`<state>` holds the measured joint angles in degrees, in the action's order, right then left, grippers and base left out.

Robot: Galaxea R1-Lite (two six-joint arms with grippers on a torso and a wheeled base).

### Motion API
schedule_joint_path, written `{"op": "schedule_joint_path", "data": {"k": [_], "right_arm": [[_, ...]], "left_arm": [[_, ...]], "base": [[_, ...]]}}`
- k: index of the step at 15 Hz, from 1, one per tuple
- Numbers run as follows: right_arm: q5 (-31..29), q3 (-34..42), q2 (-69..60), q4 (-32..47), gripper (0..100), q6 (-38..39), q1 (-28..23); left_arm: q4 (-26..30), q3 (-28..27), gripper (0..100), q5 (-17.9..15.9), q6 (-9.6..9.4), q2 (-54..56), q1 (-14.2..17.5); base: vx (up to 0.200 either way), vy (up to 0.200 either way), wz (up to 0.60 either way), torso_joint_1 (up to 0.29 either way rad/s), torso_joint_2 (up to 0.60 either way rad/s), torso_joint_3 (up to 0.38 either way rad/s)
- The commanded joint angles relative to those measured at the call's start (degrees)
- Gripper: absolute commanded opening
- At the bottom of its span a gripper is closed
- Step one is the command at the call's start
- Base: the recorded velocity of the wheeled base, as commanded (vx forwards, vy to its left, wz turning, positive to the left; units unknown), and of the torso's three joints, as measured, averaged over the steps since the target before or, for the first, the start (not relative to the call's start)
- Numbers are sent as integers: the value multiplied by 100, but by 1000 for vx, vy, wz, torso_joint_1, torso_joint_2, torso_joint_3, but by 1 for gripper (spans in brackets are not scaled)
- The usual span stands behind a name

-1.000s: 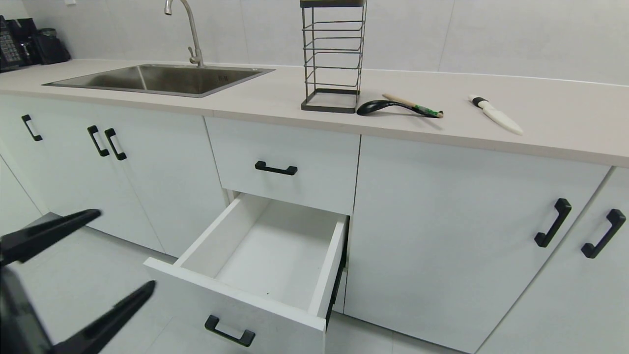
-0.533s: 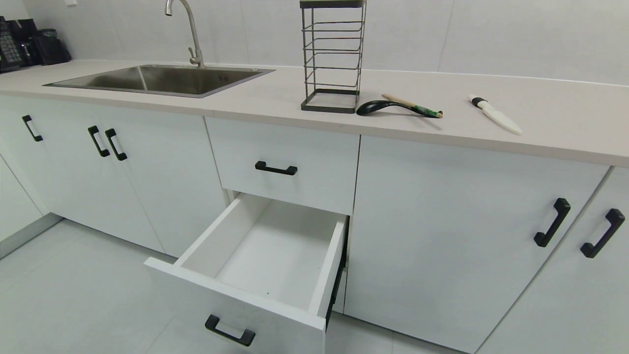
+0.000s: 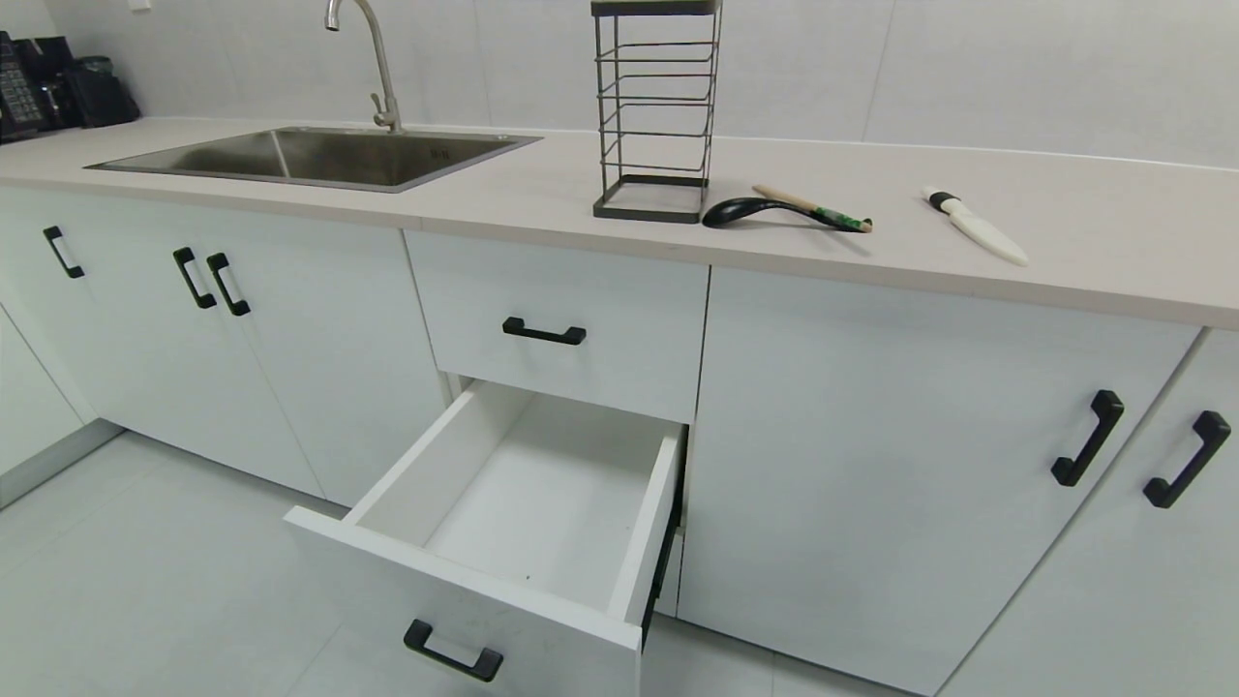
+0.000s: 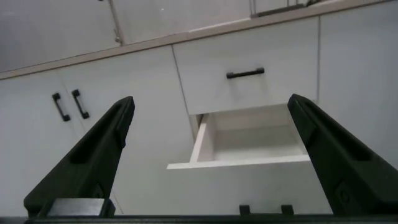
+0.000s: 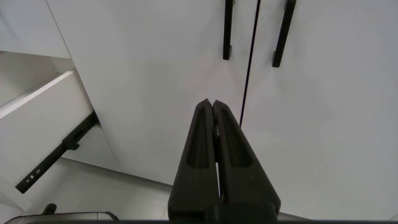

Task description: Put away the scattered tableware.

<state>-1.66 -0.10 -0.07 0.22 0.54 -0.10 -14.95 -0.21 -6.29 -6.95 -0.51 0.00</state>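
Observation:
A black ladle [image 3: 765, 210], a wooden-handled utensil with a green band [image 3: 811, 208] and a white knife with a black collar [image 3: 976, 227] lie on the countertop [image 3: 871, 242] right of a wire rack [image 3: 655, 111]. Below, the lower white drawer [image 3: 503, 503] is pulled out and holds nothing. My left gripper [image 4: 211, 106] is open, low in front of the cabinets, facing the open drawer [image 4: 249, 146]. My right gripper [image 5: 213, 109] is shut with nothing in it, close to the white cabinet doors [image 5: 186, 68] right of the drawer.
A steel sink [image 3: 310, 155] with a tap [image 3: 373, 58] sits at the counter's left. Black appliances [image 3: 48, 82] stand in the far left corner. The upper drawer [image 3: 557, 324] is closed. Black handles [image 3: 1089, 438] stick out from the cabinet doors.
My left gripper, open at the head view's lower left a second ago, has dropped out of that view. The tableware and the drawer have not moved.

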Motion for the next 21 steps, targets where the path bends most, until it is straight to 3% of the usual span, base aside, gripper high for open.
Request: {"op": "schedule_joint_path", "data": {"k": [1, 2, 3, 5, 7, 21], "right_arm": [[-1, 1, 7, 4, 0, -1, 1], [-1, 1, 7, -4, 0, -1, 1], [-1, 1, 7, -4, 0, -1, 1], [-1, 1, 7, -4, 0, -1, 1], [-1, 1, 7, -4, 0, -1, 1], [8, 1, 7, -4, 0, -1, 1]], "left_arm": [[334, 21, 100, 137, 80, 51, 0], [572, 21, 100, 225, 124, 51, 0], [1213, 21, 100, 321, 185, 51, 0], [1468, 21, 100, 471, 502, 51, 0], [1503, 21, 100, 559, 625, 51, 9], [1503, 21, 100, 515, 651, 51, 0]], "base": [[0, 0, 0, 0, 0, 0], [0, 0, 0, 0, 0, 0], [0, 0, 0, 0, 0, 0], [0, 0, 0, 0, 0, 0], [0, 0, 0, 0, 0, 0], [0, 0, 0, 0, 0, 0]]}}
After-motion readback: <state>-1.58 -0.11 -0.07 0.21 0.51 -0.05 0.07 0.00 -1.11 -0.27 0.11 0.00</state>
